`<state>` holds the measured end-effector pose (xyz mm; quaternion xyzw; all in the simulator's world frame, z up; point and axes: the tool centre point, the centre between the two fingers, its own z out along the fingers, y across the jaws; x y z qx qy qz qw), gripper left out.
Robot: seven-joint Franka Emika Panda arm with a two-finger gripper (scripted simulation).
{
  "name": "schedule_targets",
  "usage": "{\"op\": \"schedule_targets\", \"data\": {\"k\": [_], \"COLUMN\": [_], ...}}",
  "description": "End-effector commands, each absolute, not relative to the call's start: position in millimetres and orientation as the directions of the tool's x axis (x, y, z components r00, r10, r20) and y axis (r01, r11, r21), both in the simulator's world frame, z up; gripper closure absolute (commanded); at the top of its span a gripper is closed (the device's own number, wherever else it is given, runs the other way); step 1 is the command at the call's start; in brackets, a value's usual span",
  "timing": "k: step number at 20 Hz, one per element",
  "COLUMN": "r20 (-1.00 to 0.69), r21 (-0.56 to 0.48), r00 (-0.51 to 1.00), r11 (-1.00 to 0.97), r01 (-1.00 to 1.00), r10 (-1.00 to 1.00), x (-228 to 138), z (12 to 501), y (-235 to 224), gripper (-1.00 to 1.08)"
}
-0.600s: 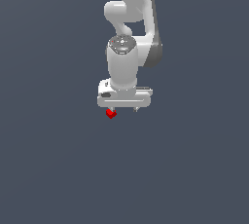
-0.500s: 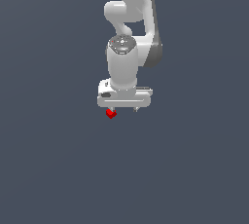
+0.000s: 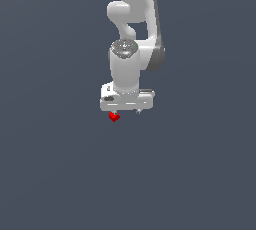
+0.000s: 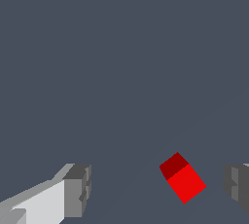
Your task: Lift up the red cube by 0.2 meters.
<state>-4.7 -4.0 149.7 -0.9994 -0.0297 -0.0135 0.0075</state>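
Note:
The red cube [image 3: 114, 117] is a tiny bright red block on the dark grey floor. In the exterior view it shows just below the gripper's finger on the exterior view's left. My white gripper [image 3: 127, 112] points straight down over it and is open. In the wrist view the cube [image 4: 183, 178] lies between the two grey fingertips [image 4: 78, 191], rotated relative to them and nearer to the right fingertip [image 4: 236, 186]. Neither touches it. The gripper [image 4: 156, 189] holds nothing.
The floor [image 3: 55, 174] is a plain dark grey surface with no other objects in view. The white arm [image 3: 132, 19] rises above the gripper toward the top of the exterior view.

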Motion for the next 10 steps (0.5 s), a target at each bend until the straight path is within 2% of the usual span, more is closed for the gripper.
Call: {"op": "schedule_targets", "data": {"k": [1,10], "r20": [0.026,0.020], "r21": [-0.013,-0.009], "r00": [0.996,0.963], "r11": [-0.996,-0.963], "r01": [0.091,0.268], "r10": [0.090,0.268], "x": [-9,-32], "z": [143,108], "y": [-6,-20], "gripper": [-0.92,-0.92]}}
